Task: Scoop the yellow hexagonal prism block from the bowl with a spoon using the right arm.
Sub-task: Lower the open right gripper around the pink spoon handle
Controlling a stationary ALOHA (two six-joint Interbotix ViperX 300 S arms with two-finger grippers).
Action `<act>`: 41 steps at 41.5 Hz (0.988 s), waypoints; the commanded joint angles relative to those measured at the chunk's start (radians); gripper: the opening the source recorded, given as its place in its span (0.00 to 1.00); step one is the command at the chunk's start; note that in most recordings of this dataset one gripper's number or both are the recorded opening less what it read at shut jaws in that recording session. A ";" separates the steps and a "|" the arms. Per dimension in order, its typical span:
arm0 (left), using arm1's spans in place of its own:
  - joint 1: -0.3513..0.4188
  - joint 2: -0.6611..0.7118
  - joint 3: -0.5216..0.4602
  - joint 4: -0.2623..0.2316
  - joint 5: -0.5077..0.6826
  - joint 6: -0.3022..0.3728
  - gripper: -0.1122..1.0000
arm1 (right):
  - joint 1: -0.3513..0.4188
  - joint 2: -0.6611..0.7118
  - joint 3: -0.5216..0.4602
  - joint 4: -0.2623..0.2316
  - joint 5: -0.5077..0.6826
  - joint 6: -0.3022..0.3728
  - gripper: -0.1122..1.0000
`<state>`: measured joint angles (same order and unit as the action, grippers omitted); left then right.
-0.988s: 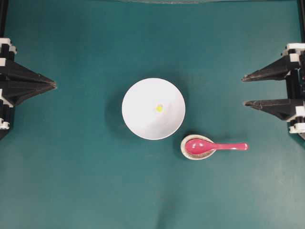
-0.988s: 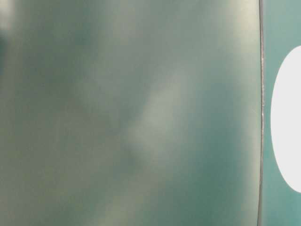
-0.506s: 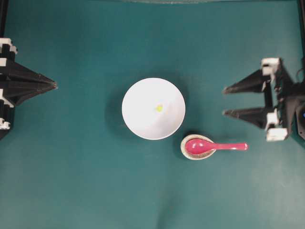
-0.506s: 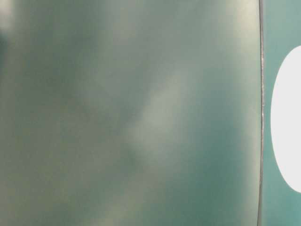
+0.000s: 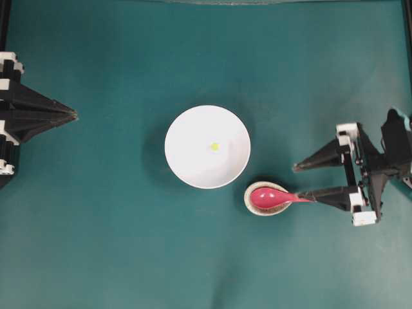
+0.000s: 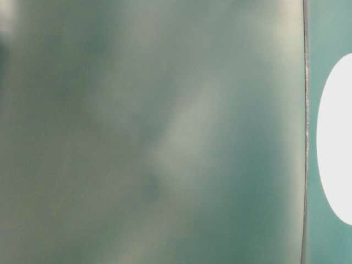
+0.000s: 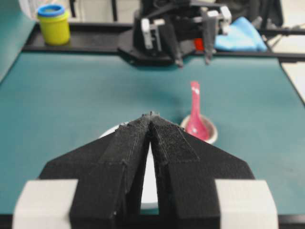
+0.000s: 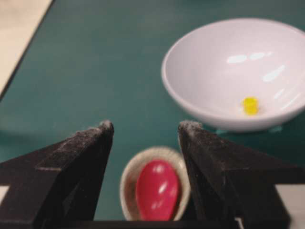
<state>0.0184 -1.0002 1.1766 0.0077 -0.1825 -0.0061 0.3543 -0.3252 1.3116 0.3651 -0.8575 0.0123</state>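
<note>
The right arm's jaws (image 5: pixel 302 182), spread wide, have one finger above the glossy pink-red spoon's (image 5: pixel 278 198) handle; the left jaws (image 5: pixel 72 116) are pressed together.

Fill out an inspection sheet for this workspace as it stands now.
Surface: green table, no spills seen.
Job's things: yellow block lies inside white bowl; pink spoon sits with its scoop in speckled rest, handle pointing toward the right arm.
Clutter: nothing seen on the table.
Grippers: left gripper shut, parked at the left edge; right gripper open, one finger over the spoon's handle, holding nothing.
Cables: nothing seen.
Surroundings: yellow jar with blue lid and blue cloth beyond the far edge.
</note>
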 commanded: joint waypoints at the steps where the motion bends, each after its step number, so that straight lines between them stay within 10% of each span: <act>1: 0.000 0.009 -0.025 0.002 -0.008 0.000 0.16 | 0.063 0.040 0.008 0.060 -0.084 -0.002 0.65; 20: 0.000 0.011 -0.023 0.002 -0.006 -0.002 0.16 | 0.230 0.273 0.009 0.207 -0.232 -0.002 0.65; 41: 0.000 0.034 -0.020 0.002 -0.011 -0.002 0.16 | 0.255 0.399 0.009 0.250 -0.261 -0.002 0.65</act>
<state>0.0184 -0.9771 1.1766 0.0061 -0.1856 -0.0061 0.6044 0.0706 1.3300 0.6121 -1.1075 0.0123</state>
